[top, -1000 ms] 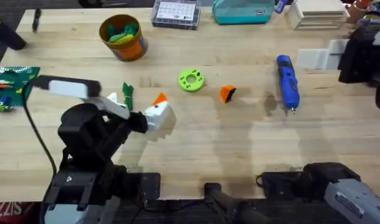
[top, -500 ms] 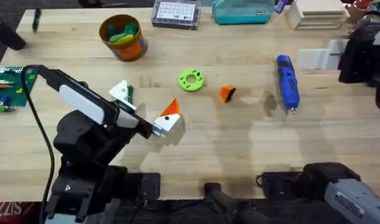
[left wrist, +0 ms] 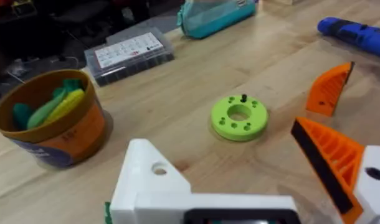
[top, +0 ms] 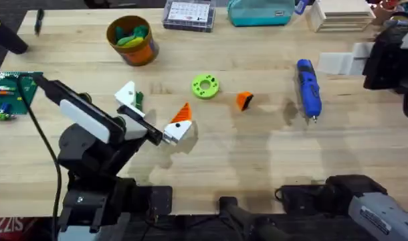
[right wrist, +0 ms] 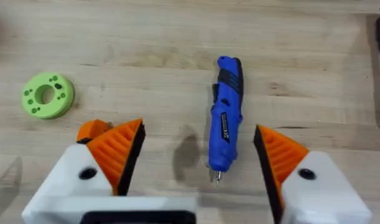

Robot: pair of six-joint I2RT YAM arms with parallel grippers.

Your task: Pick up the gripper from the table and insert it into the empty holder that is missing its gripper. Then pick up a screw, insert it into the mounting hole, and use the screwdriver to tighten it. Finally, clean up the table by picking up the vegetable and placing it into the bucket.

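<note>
The gripper [top: 244,100] lies untouched on the tabletop [top: 257,154], at 3 o'clock from the spread, empty left end effector [top: 154,110]; every step remains.

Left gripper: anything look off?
Yes. On the left gripper, one finger wears an orange ribbed pad; the other finger is bare white with an empty screw hole. A matching orange fingertip lies loose on the table beside the green ring.
</note>
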